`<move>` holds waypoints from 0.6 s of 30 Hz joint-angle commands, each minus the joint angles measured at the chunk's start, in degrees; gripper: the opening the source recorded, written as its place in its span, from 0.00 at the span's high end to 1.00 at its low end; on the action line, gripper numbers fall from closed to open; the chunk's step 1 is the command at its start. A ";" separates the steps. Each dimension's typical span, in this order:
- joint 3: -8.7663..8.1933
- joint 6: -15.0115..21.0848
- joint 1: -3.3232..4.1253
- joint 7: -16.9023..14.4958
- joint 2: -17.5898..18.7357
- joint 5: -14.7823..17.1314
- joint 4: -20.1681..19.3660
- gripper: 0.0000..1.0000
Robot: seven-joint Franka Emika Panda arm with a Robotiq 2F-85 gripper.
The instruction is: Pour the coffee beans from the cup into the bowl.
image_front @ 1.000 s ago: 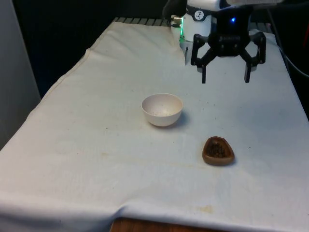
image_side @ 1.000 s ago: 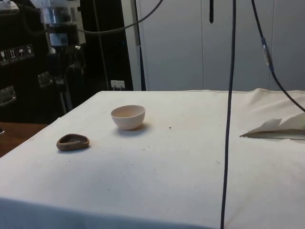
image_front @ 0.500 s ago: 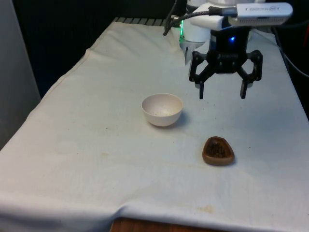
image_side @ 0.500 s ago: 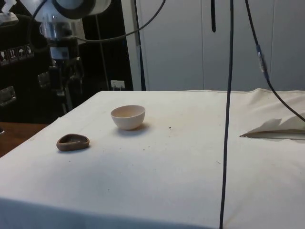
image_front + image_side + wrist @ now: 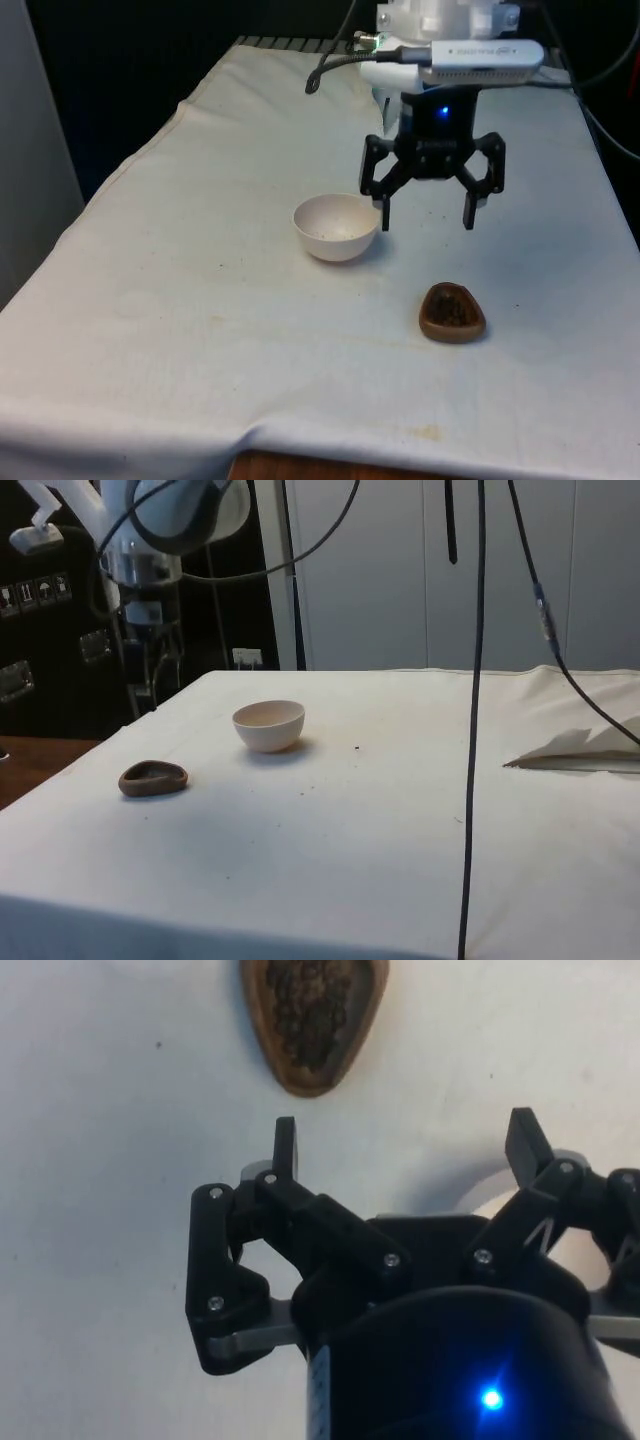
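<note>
The claw (image 5: pixel 426 212) hangs spread and empty above the bench (image 5: pixel 200 330), between the white bowl (image 5: pixel 336 227) and the brown cup (image 5: pixel 452 312) of beans (shallow, probably light and tippy), best pinched across its narrow rim.

arm (image 5: pixel 440 40): reaching over table, wrist pointing down | gripper (image 5: pixel 427 212): fingers spread wide, holding nothing, above the surface

On the desk (image 5: pixel 200 330), the bowl (image 5: pixel 336 226) stands toward the front view's left of the cup (image 5: pixel 452 312), apart from it. The gripper (image 5: pixel 428 213) hangs above the desk, between them and nearer the front than the bowl.
</note>
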 commanded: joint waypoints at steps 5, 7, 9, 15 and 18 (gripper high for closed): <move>-0.06 2.29 -0.17 -0.92 3.55 -0.11 2.81 0.00; -0.06 2.29 -0.11 -1.03 4.70 -0.17 4.18 0.00; -0.06 2.06 0.00 -1.20 6.02 -0.23 6.02 0.00; -0.11 1.95 0.06 -1.20 7.28 -0.17 7.68 0.00; 0.00 2.18 -0.06 -1.20 7.16 -0.06 7.45 0.00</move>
